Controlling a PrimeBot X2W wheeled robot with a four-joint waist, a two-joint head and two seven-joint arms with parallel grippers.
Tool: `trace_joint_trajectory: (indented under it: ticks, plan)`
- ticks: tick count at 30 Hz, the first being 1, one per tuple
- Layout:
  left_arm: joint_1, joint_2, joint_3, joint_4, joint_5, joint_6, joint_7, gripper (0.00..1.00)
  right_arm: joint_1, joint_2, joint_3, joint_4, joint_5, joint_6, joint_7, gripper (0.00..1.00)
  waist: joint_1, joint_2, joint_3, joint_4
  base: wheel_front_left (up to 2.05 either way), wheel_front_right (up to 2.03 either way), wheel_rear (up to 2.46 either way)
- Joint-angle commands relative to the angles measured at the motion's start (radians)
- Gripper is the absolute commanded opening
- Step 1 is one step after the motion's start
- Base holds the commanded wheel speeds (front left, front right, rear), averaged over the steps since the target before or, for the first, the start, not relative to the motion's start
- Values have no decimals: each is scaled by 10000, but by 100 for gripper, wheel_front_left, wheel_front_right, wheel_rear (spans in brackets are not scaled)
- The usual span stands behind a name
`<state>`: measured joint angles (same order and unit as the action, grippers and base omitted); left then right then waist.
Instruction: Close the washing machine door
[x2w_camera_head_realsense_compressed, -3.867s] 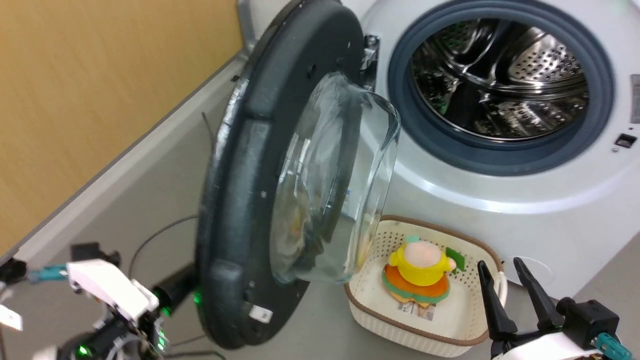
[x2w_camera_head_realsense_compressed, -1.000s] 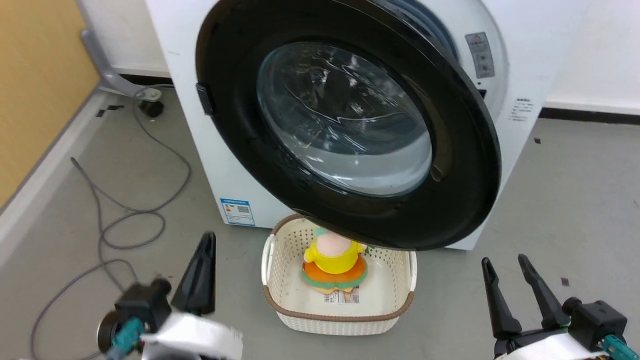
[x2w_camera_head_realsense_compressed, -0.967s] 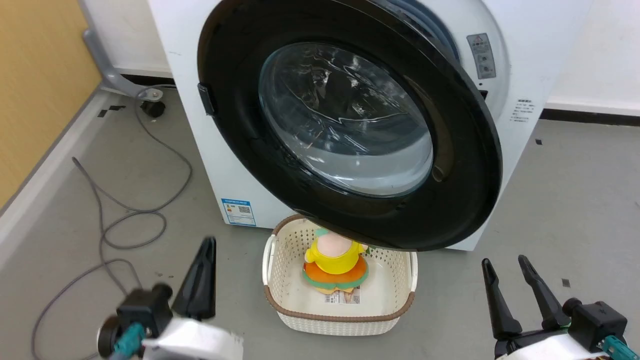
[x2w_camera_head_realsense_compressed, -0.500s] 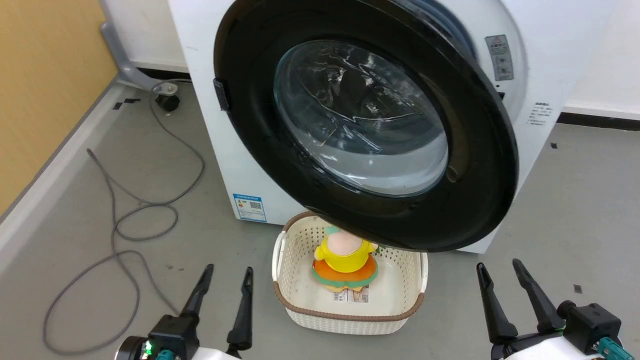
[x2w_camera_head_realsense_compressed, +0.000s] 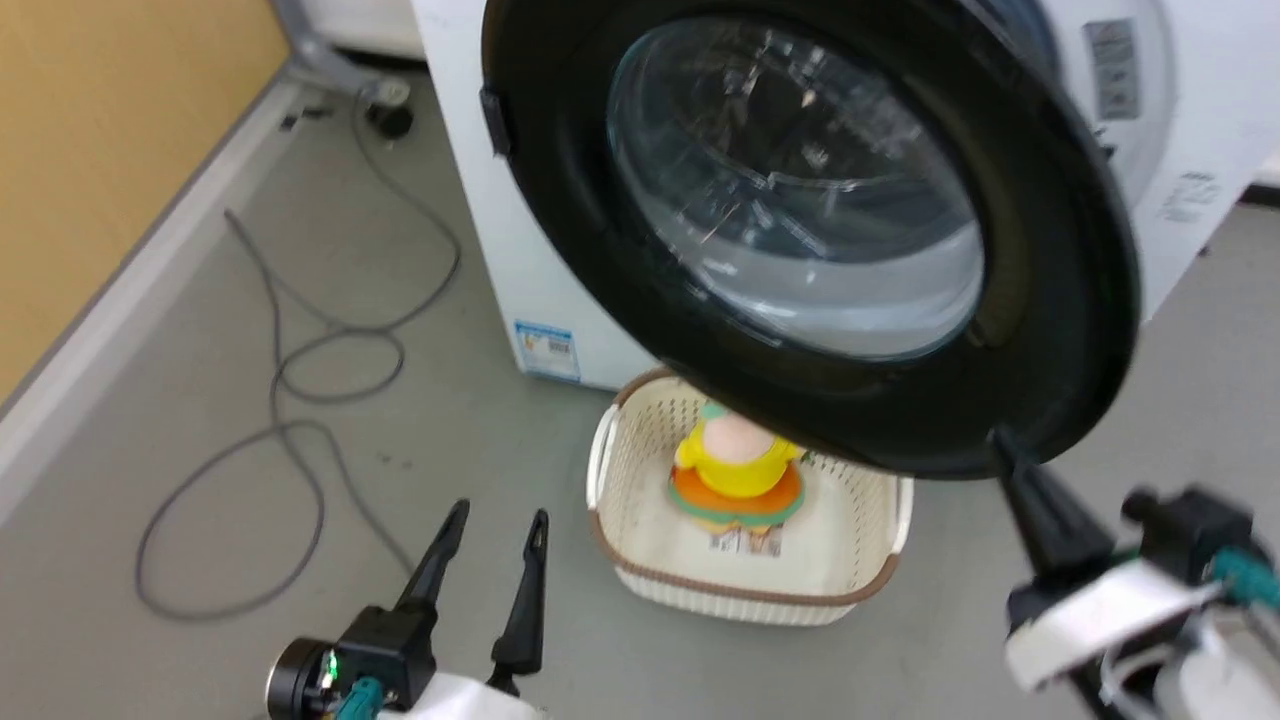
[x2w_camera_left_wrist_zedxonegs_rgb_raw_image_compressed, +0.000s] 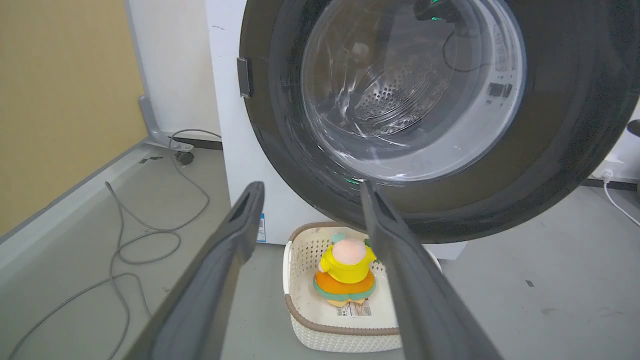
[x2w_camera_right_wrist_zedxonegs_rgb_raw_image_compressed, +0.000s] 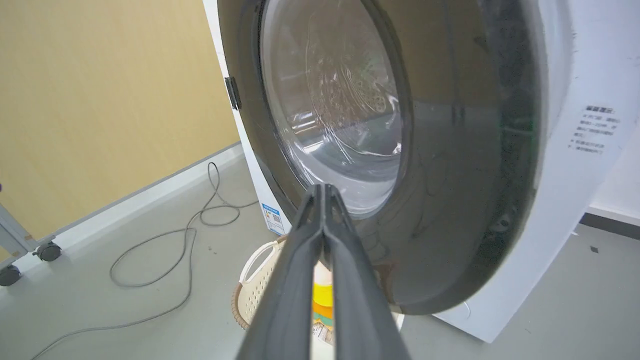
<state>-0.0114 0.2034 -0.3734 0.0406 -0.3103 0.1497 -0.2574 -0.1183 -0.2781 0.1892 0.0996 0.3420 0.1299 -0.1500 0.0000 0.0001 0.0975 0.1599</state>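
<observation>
The washing machine door (x2w_camera_head_realsense_compressed: 1050, 300) is a black disc with a clear glass window, swung most of the way toward the white washing machine (x2w_camera_head_realsense_compressed: 520, 250) but still standing off its front. My right gripper (x2w_camera_head_realsense_compressed: 1003, 448) is shut on nothing, its tips right at the door's lower right rim; I cannot tell whether they touch. In the right wrist view the closed fingers (x2w_camera_right_wrist_zedxonegs_rgb_raw_image_compressed: 324, 200) point at the door (x2w_camera_right_wrist_zedxonegs_rgb_raw_image_compressed: 450, 175). My left gripper (x2w_camera_head_realsense_compressed: 497, 518) is open, low and left of the door (x2w_camera_left_wrist_zedxonegs_rgb_raw_image_compressed: 565, 150), with its fingers (x2w_camera_left_wrist_zedxonegs_rgb_raw_image_compressed: 240, 225) spread.
A cream perforated basket (x2w_camera_head_realsense_compressed: 740, 585) holding a yellow and orange plush toy (x2w_camera_head_realsense_compressed: 738, 465) sits on the grey floor under the door. A grey cable (x2w_camera_head_realsense_compressed: 300, 380) loops across the floor on the left. A yellow wall panel (x2w_camera_head_realsense_compressed: 100, 150) runs along the left side.
The door has gone from wide open to nearly closed. In the last half second the right gripper shut and rose to the door's lower right rim. The camera has moved closer.
</observation>
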Motion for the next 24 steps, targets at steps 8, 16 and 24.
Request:
trace_joint_trajectory:
  ticks: [8, 16, 24]
  plan:
    - [-780, -434, 14, -88, 277, -252, -43, 100, -2264, -1577, 184, 1115, 933, 8, 521, 0, 0, -1, 1356, 601, 0, 0, 0]
    - [-1258, -801, 164, -187, 557, -438, -43, 100, -3867, -2348, -51, 2365, 1693, 8, 967, 0, 0, -1, 2064, 854, 0, 0, 0]
    - [-1689, -1002, 270, -139, 792, -670, -43, 100, -5750, -3022, 147, 3613, 2036, 8, 1549, 0, 0, -1, 2581, 1011, 0, 0, 0]
